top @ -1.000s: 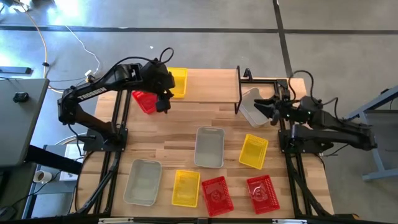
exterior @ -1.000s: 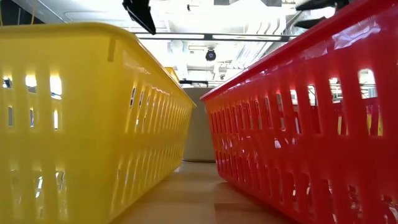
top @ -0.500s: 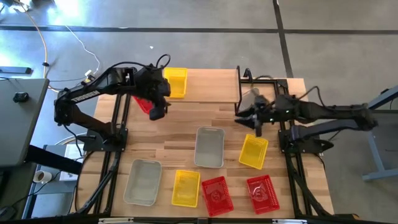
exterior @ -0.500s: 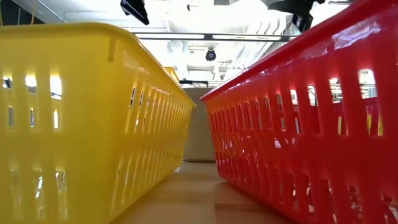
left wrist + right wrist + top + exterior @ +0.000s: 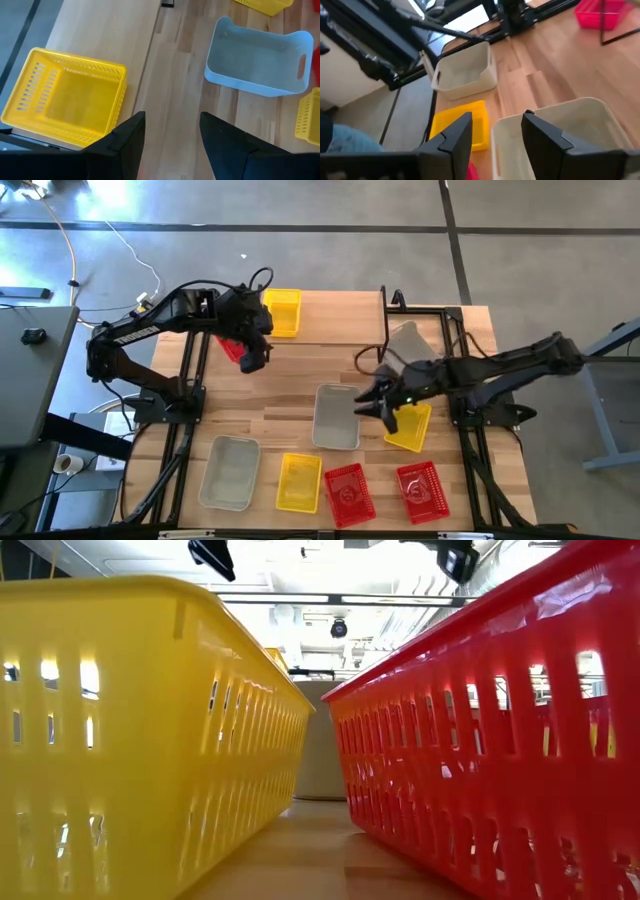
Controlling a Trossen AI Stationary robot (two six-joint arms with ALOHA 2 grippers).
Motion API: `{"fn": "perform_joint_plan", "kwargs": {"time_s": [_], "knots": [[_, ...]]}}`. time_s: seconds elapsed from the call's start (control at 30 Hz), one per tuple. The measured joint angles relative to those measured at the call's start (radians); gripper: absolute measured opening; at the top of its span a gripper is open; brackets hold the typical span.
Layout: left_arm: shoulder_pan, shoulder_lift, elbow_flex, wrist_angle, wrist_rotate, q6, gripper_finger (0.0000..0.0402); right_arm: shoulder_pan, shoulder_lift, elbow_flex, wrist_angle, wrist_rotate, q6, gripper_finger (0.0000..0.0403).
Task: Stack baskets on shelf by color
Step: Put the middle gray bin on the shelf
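Note:
My left gripper [image 5: 253, 360] is open and empty. It hangs over the shelf's left part, just above a red basket [image 5: 228, 346] that my arm mostly hides. A yellow basket [image 5: 283, 312] stands on the shelf plank [image 5: 335, 315] and also shows in the left wrist view [image 5: 65, 100]. My right gripper [image 5: 366, 398] is open and empty above the right rim of the middle grey-white basket [image 5: 337, 418], next to a yellow basket [image 5: 410, 428]. In the right wrist view its fingers [image 5: 496, 117] stand over that grey-white basket [image 5: 560, 132]. Another grey-white basket [image 5: 406, 340] lies by the shelf's right end.
Along the near edge lie a grey-white basket [image 5: 230, 472], a yellow one [image 5: 300, 482] and two red ones [image 5: 350, 495] [image 5: 418, 488]. In the low view the yellow [image 5: 130, 730] and a red basket [image 5: 500, 740] fill the picture. The shelf's black legs [image 5: 384, 330] stand at the far part of the table.
My right gripper has left the grey-white basket by the shelf's right end and has reached toward the table's left and near edges, over the middle grey-white basket. My left gripper has shifted slightly toward the table's left edge. No basket has clearly moved.

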Motion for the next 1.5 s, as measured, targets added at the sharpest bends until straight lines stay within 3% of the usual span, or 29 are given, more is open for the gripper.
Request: {"fn": "perform_joint_plan", "kwargs": {"time_s": [0.23,0.5,0.83,1.13,1.5], "knots": [[0.0,0.0,0.0,-0.016,-0.008,-0.008,0.0179,0.033,0.172,0.163,-0.138,-0.003,-0.021,0.0154],[0.0,0.0,0.0,-0.024,-0.067,-0.044,0.0179,0.081,0.327,0.284,-0.165,-0.048,-0.151,0.0154],[0.0,0.001,0.0,-0.04,-0.096,-0.087,0.0179,0.091,0.411,0.3,-0.179,-0.237,-0.295,0.0154],[0.0,0.001,0.0,-0.102,-0.093,-0.148,0.0179,0.091,0.471,0.3,-0.239,-0.227,-0.372,0.0154],[0.0,0.001,0.0,-0.161,-0.098,-0.166,0.0179,0.091,0.619,0.299,-0.25,-0.174,-0.346,0.0154]]}}
